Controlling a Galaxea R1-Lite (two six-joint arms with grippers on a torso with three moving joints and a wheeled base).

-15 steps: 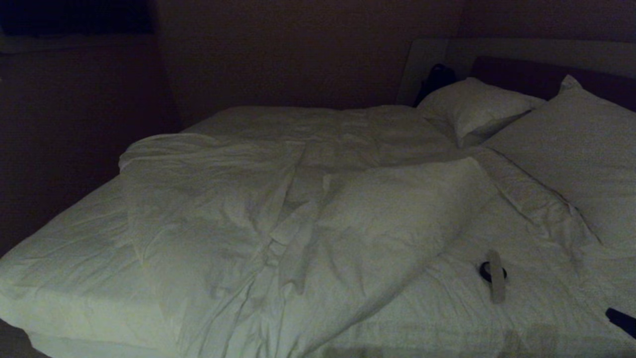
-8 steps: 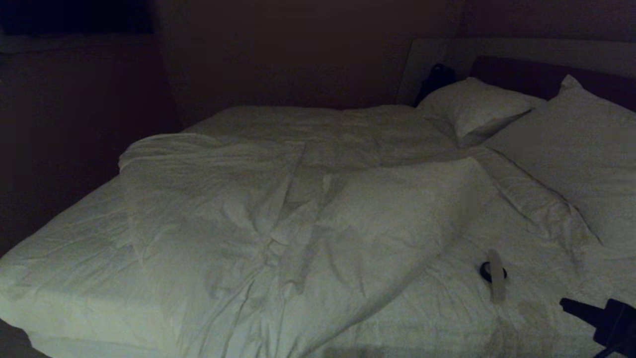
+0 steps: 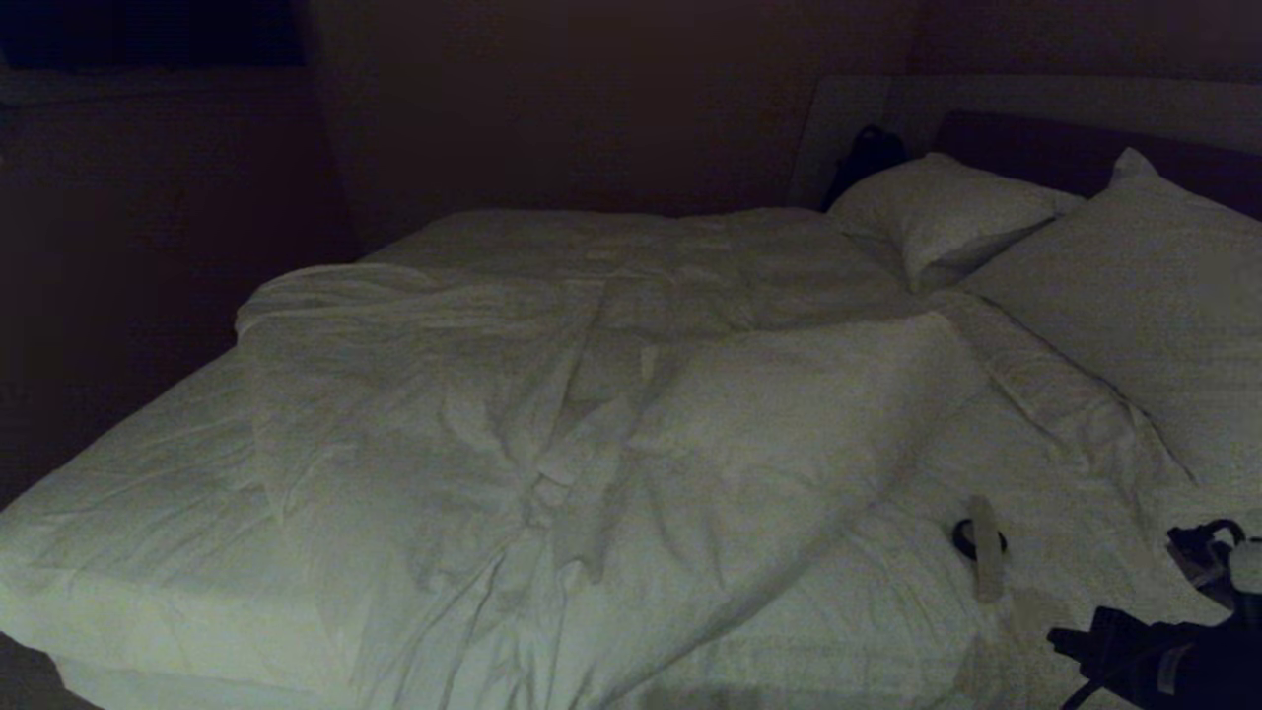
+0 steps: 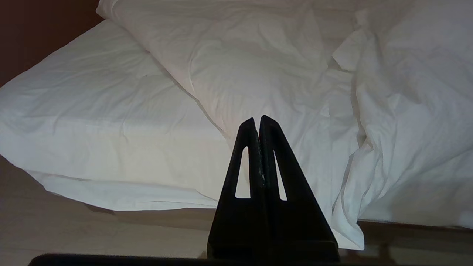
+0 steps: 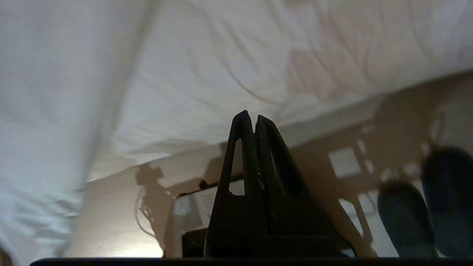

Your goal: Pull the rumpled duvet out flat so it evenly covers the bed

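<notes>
Duvet point(image 3: 592, 424) bunched across the middle of the bed point(image 3: 128, 532), sheet bare to its left and right. Two pillows point(image 3: 1134, 316) behind at the right, against the headboard point(image 3: 1065, 148). Small round object point(image 3: 978, 539) on the sheet right of the duvet; right gripper point(image 3: 1070, 643) just right of it, over the near edge.

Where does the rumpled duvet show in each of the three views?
Head view: duvet heaped across the bed's middle.
Left wrist view: fills the upper right, beyond the left gripper.
Right wrist view: white cloth only; cannot tell.
Shared landmark: the duvet edge draping over the mattress side.
</notes>
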